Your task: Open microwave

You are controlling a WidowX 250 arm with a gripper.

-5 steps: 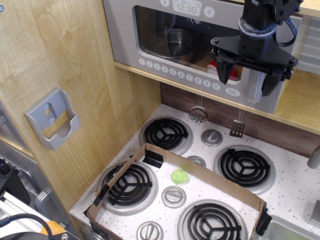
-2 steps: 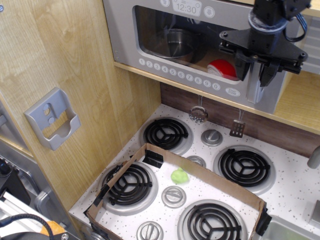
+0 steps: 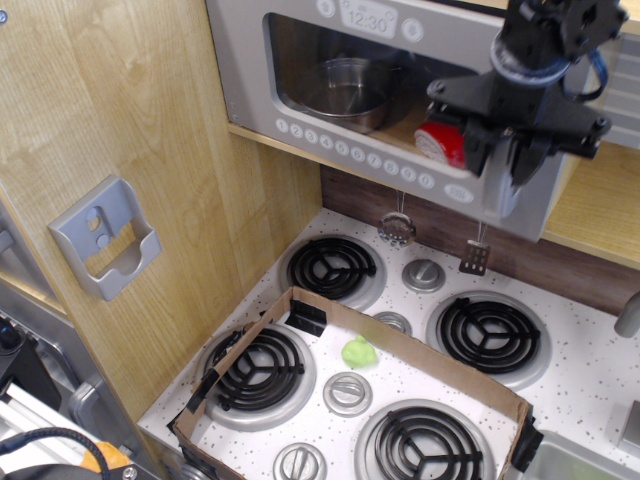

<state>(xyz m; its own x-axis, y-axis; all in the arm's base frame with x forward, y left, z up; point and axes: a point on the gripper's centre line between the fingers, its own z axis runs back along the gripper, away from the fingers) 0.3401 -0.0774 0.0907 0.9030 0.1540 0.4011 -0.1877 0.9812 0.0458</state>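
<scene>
The grey toy microwave (image 3: 250, 70) sits on a wooden shelf at the top, with its 12:30 clock (image 3: 368, 17) and a row of white buttons (image 3: 350, 150). A steel pot (image 3: 345, 88) and a red object (image 3: 440, 142) show through its window. My gripper (image 3: 503, 158) is at the door's right side, its black fingers (image 3: 475, 148) closed around the silver vertical handle (image 3: 508, 198). The door stands slightly swung out from the microwave body.
Below is a white speckled stove (image 3: 590, 375) with four black coil burners. An open cardboard frame (image 3: 420, 345) lies on it around a green lump (image 3: 360, 352). Two small utensils (image 3: 397, 228) hang under the shelf. A grey holder (image 3: 105, 238) is fixed to the left wooden panel.
The fingers have closed in on the handle. The door's handle side has swung out toward me and shifted left, uncovering more of the red object.
</scene>
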